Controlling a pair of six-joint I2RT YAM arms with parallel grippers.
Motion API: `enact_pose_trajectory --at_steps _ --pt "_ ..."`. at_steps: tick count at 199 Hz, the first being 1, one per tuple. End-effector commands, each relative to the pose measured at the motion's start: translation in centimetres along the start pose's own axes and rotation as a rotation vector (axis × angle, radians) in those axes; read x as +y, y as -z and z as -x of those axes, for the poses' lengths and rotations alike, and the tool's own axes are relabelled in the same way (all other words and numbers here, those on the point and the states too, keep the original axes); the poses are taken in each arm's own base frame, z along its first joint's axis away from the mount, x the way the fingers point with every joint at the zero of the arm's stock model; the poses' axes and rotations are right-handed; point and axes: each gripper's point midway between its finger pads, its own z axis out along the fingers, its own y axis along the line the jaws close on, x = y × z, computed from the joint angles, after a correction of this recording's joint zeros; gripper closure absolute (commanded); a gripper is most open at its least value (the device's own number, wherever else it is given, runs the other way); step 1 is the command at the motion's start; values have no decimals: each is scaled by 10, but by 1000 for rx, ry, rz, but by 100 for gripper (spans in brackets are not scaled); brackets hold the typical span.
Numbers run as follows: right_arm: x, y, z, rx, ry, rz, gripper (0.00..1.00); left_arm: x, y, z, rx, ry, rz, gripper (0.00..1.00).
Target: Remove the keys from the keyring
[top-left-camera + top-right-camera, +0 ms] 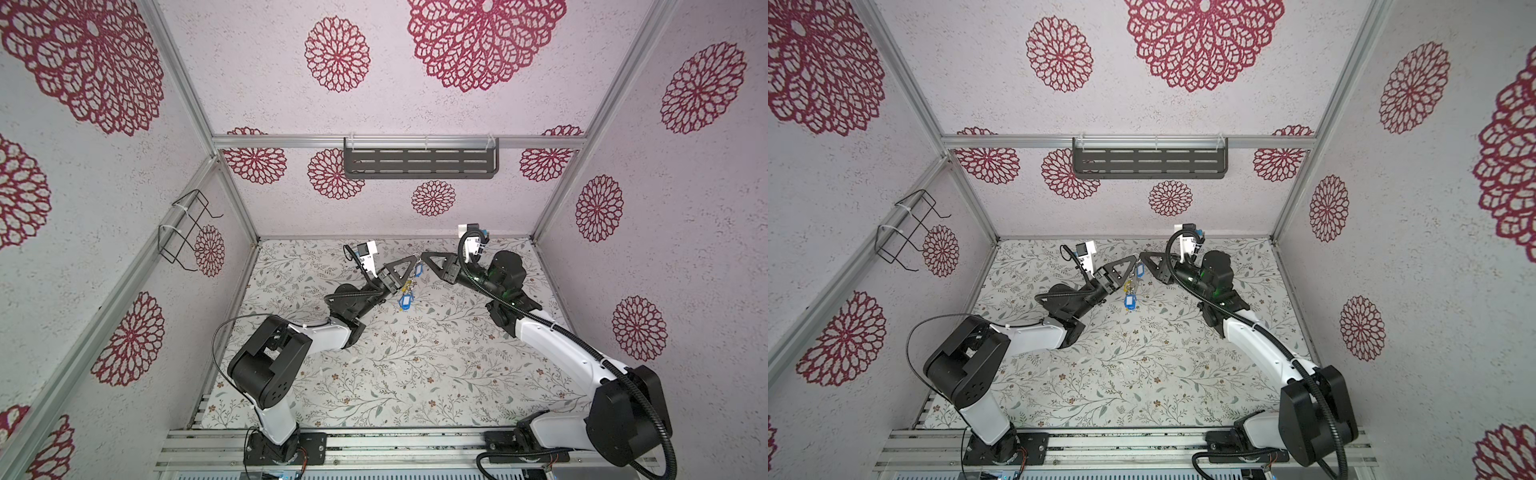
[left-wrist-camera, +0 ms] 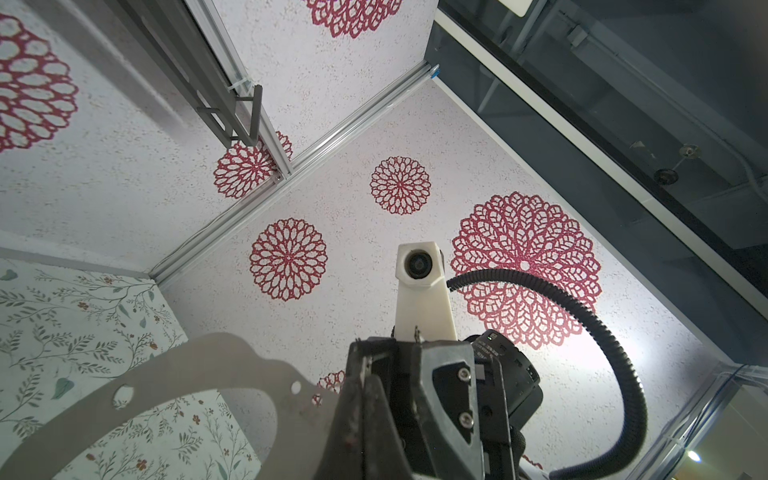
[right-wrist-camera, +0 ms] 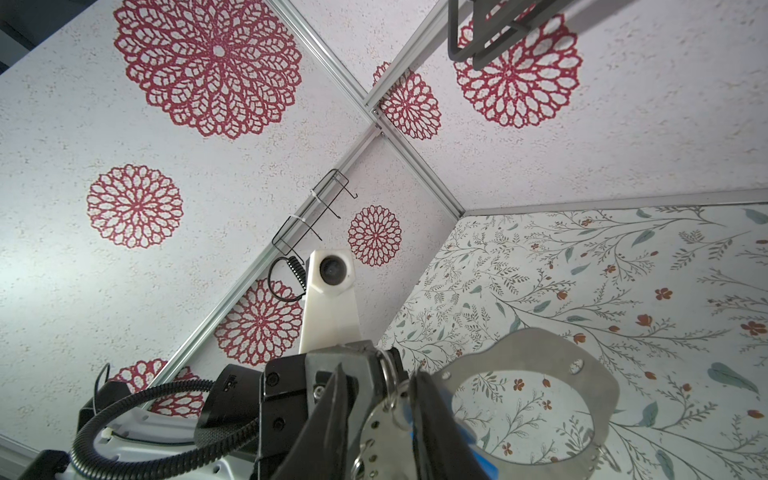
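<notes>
Left gripper [image 1: 417,261] is clamped tight on the keyring [image 2: 166,374], holding it up off the tabletop [image 1: 415,365] near the middle of its far edge. The keys [image 1: 404,300] dangle under the plate. Right gripper [image 1: 424,254] meets it head-on, jaws narrow around a split ring [image 3: 390,376] with a blue tag. We read that as not yet a grip, though the contact is partly hidden. We tag this as mid-removal, with keys not yet off. Next move: pinch the key and draw it clear of the plate while the left holds steady.
</notes>
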Motion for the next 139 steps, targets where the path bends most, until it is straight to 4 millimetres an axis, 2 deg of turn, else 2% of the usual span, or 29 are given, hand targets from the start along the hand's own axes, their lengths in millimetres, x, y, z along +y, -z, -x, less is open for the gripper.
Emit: enact_pose_trajectory --at_steps 1,139 --pt "16 -1 8 -14 24 60 73 -14 -7 5 -9 -18 -44 100" --pt "19 -8 5 10 23 79 87 -16 -10 4 -1 -19 -51 100"
